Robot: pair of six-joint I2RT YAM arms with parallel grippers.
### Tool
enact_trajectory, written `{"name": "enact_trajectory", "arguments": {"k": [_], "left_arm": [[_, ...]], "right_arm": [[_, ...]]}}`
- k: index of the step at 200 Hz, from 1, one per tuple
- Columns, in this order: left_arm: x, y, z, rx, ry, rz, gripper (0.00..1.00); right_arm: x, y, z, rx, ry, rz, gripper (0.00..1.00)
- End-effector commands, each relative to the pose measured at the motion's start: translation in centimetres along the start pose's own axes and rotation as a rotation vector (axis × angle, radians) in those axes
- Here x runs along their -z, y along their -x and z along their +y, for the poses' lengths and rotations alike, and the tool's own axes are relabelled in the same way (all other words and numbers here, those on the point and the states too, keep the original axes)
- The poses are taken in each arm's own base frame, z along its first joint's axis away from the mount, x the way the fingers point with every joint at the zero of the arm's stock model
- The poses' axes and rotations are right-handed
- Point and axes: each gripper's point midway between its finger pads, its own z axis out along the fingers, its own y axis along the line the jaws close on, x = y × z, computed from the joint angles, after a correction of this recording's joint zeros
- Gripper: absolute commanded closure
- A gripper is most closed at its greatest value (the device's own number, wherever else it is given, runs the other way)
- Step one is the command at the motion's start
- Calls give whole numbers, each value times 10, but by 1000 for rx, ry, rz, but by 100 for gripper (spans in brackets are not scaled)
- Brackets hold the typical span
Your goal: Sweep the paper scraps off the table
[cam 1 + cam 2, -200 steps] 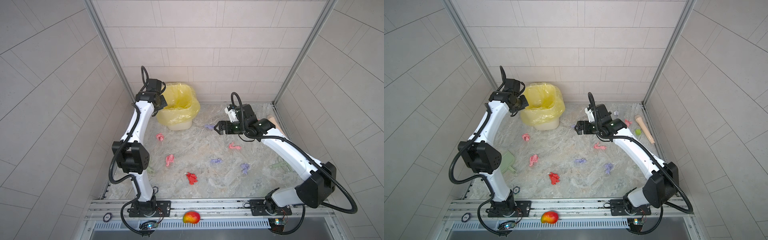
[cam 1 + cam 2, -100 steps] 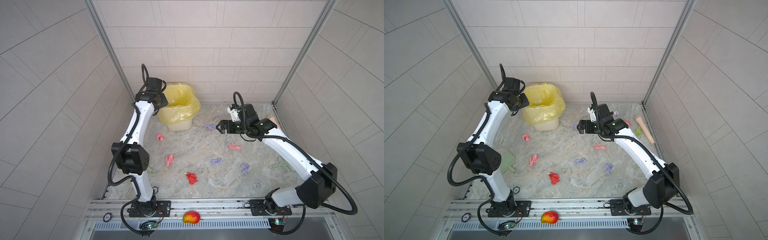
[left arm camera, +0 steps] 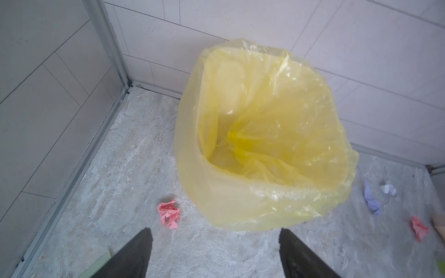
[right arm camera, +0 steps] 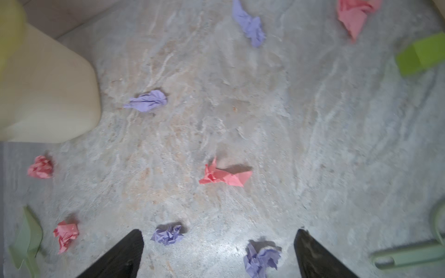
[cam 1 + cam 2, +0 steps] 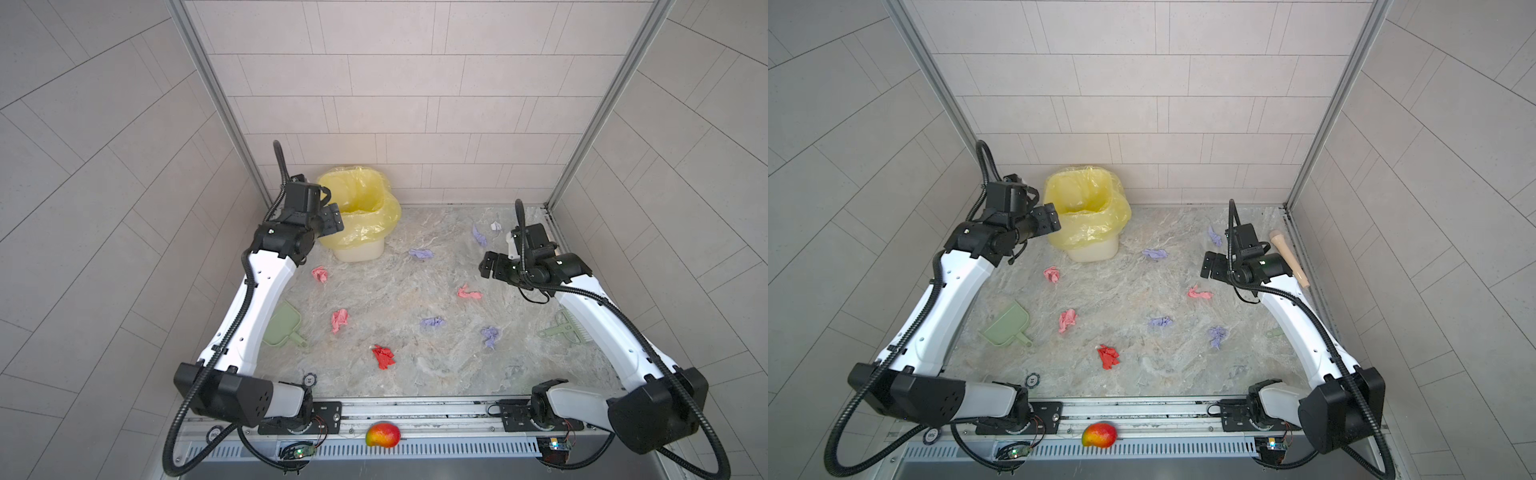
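Across the table (image 5: 415, 374), your paper scraps (image 5: 431, 322) lie loose and spread out. A pink wad (image 5: 320, 274) sits near the foot of the bin, and a second pink wad (image 5: 339, 320) and a red wad (image 5: 383, 356) lie closer to the arm bases. Lavender wads rest in the middle and toward the right. A flattened pink scrap (image 5: 468, 292) lies near your right gripper (image 5: 488, 264). A small white wad (image 5: 494, 226) and two more lavender pieces sit toward the back wall. Neither gripper touches any scrap.

Your left gripper (image 5: 332, 216) hovers by the rim of the yellow-bagged bin (image 5: 374, 232), its fingers (image 3: 134, 255) spread wide with nothing between them. Its wrist view looks down into the bag, and no scrap is visible inside.

Your right gripper hangs above the table on the right side, its fingers (image 4: 313, 255) also well apart and holding nothing.

A green dustpan (image 5: 282, 328) lies beside your left arm and a green brush (image 5: 561, 330) beside your right arm. A wooden handle (image 5: 1287, 257) rests along the right rail, and a mango (image 5: 383, 434) sits on the front rail.
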Motion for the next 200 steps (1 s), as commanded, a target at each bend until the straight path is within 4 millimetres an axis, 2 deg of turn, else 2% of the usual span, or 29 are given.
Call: {"name": "enact_trajectory", "arguments": {"k": [1,28,45,70,97,137,200], "left_arm": [[-3,-27,-23,-72,-78,31,10],[-11,-69,-64,-100,-242,95,9],[-19,-92,-84,-97,-329,128,9],[-27,-116,-108,-103,-416,177,8],[-26,-138,-131,-131,-485,233,8],[-21,-147,-139,-152,-500,240,7],[-26,-149,-143,-162,-476,256,7]], "right_arm": [[3,-29,-61,-167,-200,61,1],[-2,-46,-113,-368,-300,84,5],[-9,-52,-135,-445,-340,90,5],[-21,-61,-160,-555,-397,113,7],[-29,-74,-180,-680,-449,126,10],[-31,-88,-205,-813,-490,88,15],[-55,-96,-223,-921,-471,134,22]]}}
